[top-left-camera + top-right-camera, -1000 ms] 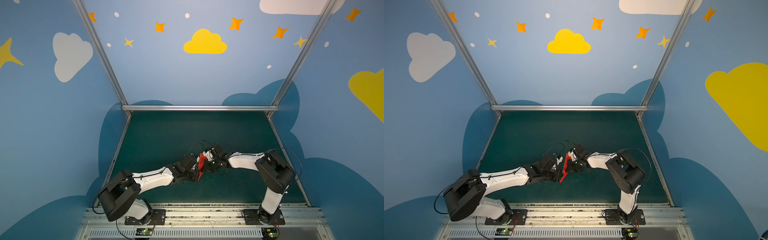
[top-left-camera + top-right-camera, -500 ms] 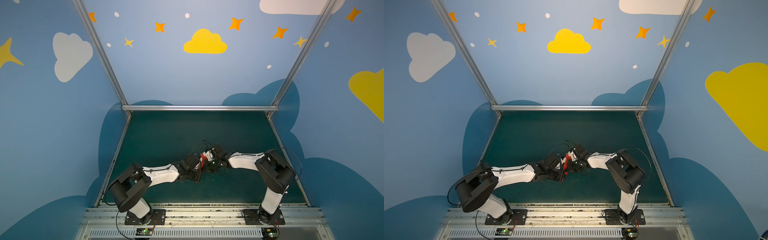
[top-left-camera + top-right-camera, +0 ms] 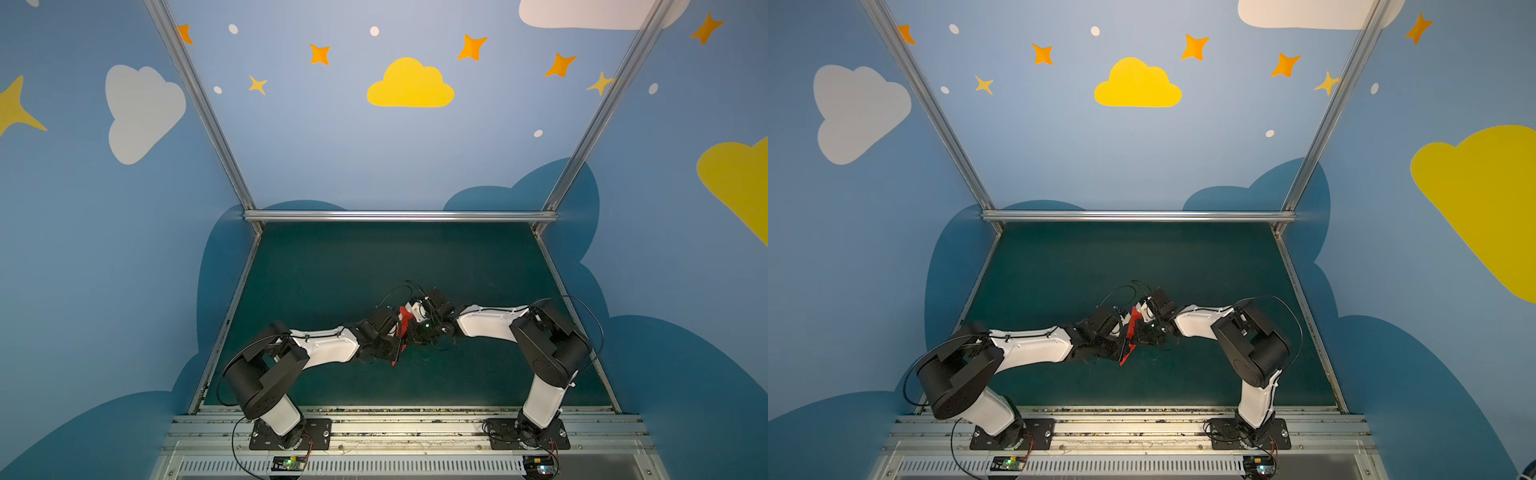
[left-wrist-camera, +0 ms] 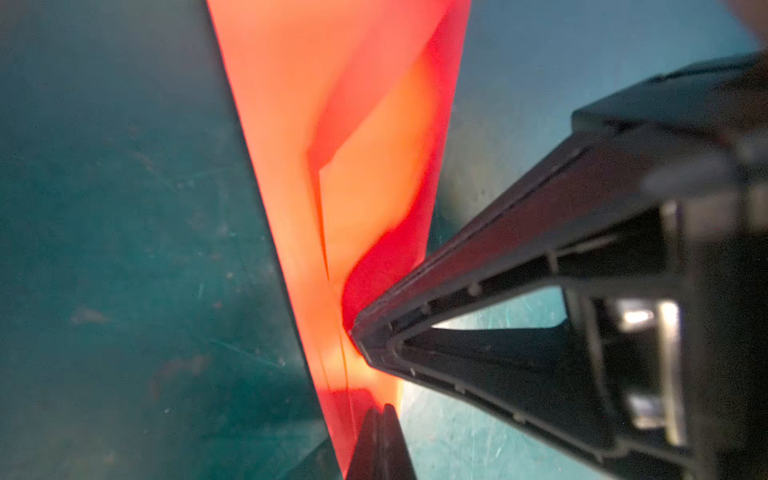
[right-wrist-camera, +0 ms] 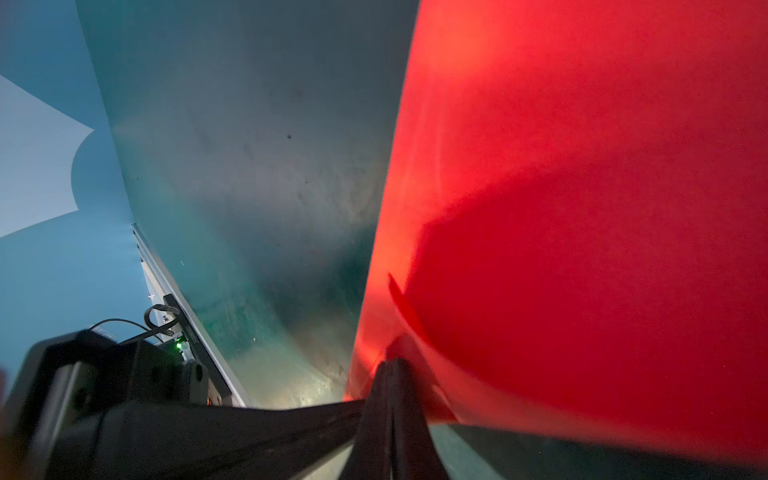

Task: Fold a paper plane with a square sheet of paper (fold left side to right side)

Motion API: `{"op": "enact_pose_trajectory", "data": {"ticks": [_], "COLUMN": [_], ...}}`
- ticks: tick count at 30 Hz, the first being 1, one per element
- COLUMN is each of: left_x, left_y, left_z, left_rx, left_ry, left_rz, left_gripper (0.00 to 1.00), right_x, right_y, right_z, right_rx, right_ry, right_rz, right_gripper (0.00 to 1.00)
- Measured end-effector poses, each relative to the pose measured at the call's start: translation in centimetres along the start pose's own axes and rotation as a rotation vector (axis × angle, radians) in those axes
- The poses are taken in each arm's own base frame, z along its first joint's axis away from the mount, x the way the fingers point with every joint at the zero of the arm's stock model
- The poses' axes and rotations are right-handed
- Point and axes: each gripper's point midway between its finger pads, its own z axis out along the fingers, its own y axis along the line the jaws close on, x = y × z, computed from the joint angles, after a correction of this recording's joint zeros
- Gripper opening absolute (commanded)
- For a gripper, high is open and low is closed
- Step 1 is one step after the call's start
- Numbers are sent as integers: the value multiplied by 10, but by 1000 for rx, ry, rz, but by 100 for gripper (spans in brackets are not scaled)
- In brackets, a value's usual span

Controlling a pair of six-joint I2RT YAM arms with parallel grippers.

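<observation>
Left wrist view: shows the plane [image 4: 291, 166] as a long red-orange wedge in front of the mat [image 4: 124, 249], with layered flaps inside, blurred and cut off at the frame's edge. Catches only the tips of the left gripper [image 4: 380, 411], pressed together on the paper's narrow end. Shows the right gripper [image 4: 363, 336] at the side, tips likewise closed, nipping the paper just beside the left one. Loses its rear half to blur.

Right wrist view: fills nearly half the frame with the plane [image 5: 582, 208], too close to read any outline. Shows the right gripper [image 5: 392, 370] clamped on the paper's edge, with a crease running away from the tips. Leaves the left gripper a dark smear low in the frame, fingertips lost behind the right one's.

Both top views: give only bits of the plane [image 3: 402, 316] [image 3: 1133, 323], a red scrap between the meeting wrists and a pointed tip lower down, near the mat's middle and towards the front. Hide the rest behind black housings. Cannot tell the fingers apart here, nor whether the tip touches the mat.
</observation>
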Motion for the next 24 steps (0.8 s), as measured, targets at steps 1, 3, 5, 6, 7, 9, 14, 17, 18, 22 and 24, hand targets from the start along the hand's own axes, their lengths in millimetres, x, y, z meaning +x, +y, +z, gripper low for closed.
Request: {"op": "enact_pose_trajectory", "data": {"ticks": [1,3,5,6,7,9,14,17,18,22,24], "left_x": [0,1,3,4,6,10,19,29,33,52,60], "left_y": [0,0,1,1,1,0,-3,-7,-8,-7,-3], "left_z": [0,0,-1,-2,-3,-4,-6,-7,-8,-15,-22], "left_rx": [3,7,10,11,11,12,13,21,26,49,54], "left_ry": [-4,-12,-20,-24,-28,-35,-61,-72,-74,-88,-96], "left_rz": [0,-2,-5,-8,-9,-10,-15,-20,-20,-54,-81], "left_gripper": [3,3,3,3,3,3,3,3,3,3,3], "right_x": [0,0,0,0,0,0,1,1,1,1,1], "right_y": [0,0,0,0,0,0,-1,-1,-1,-1,-1], "right_z": [0,0,0,0,0,0,0,0,0,0,0], "right_rx": [0,0,-1,-2,-2,-3,-4,-6,-7,-9,-11], "right_ry": [0,0,-1,0,0,-1,-1,-3,-4,-6,-7], "right_rz": [0,1,1,2,2,2,3,5,5,6,5], "right_gripper": [0,0,0,0,0,0,0,0,0,0,0]}}
